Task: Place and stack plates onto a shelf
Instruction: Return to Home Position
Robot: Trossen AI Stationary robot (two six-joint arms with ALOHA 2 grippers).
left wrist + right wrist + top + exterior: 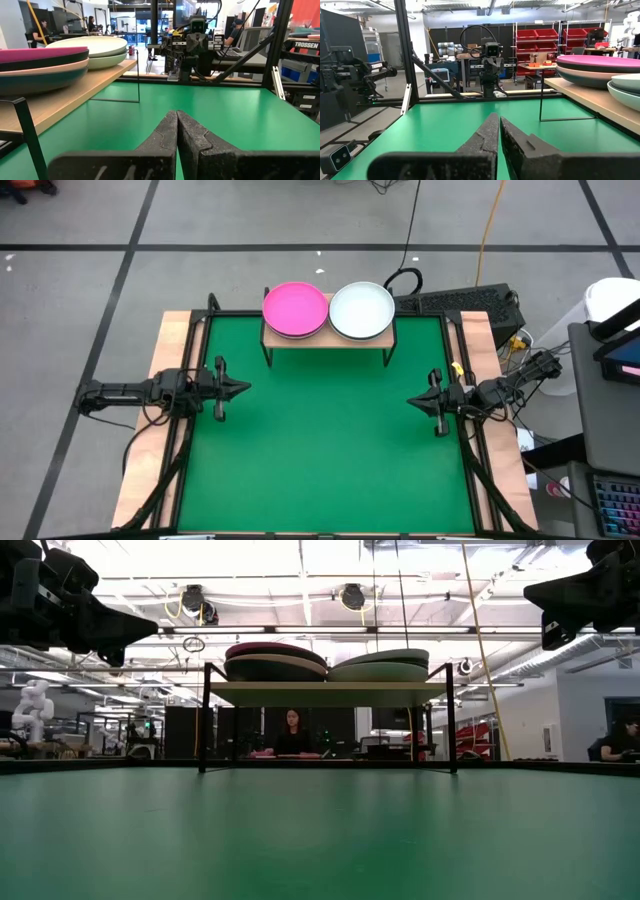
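Note:
The shelf [328, 338], a light-wood board on thin black legs, stands at the far edge of the green mat. Two stacks of plates rest on it: one topped by a magenta plate [295, 309], one topped by a whitish plate [361, 310]. In the low view the stacks [276, 662] [380, 665] show several layers, dark and pale. My left gripper [246, 389] hovers shut at the mat's left side, pointing level toward the right. My right gripper [410, 400] hovers shut at the mat's right side, pointing toward the left. Both hold nothing.
The green mat [325, 450] lies open between the two grippers and toward the near edge. Black frame rails run along the mat's left and right sides. Cables and equipment [470, 305] sit beyond the far right corner. People sit in the room behind.

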